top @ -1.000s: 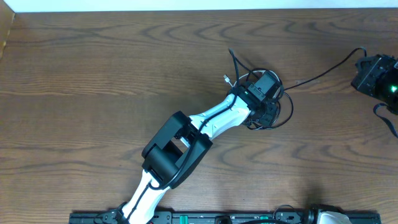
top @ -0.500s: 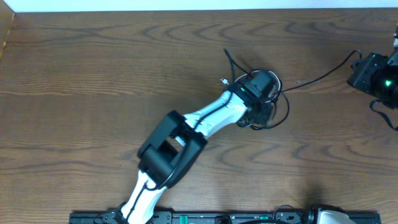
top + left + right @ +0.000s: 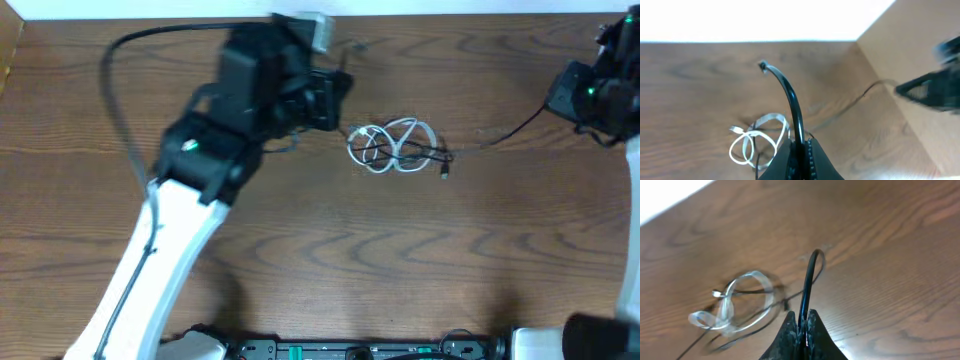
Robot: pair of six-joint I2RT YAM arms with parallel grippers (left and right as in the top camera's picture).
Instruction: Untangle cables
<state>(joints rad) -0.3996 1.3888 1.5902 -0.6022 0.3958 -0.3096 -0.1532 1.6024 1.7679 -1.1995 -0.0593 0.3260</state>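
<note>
A white cable (image 3: 392,143) lies in loose loops at the table's middle, with a thin black cable (image 3: 440,158) tangled through it. My left gripper (image 3: 333,95) is raised, up and left of the tangle. It is shut on a black cable (image 3: 790,102) that arcs up to a small plug end. The white loops (image 3: 757,142) show below it. My right gripper (image 3: 582,97) is at the far right. It is shut on another black cable (image 3: 811,272) that runs across the table (image 3: 510,128) toward the tangle. The white loops (image 3: 735,307) show left of its jaws (image 3: 802,327).
The wooden table (image 3: 300,260) ends at a white back edge (image 3: 450,8). My left arm (image 3: 170,250) crosses the left half of the table. A rail (image 3: 350,350) runs along the front edge.
My left arm has lifted off the tangle and swung up and left with a black cable in its jaws. The white loops are now uncovered. My right gripper has shifted slightly left.
</note>
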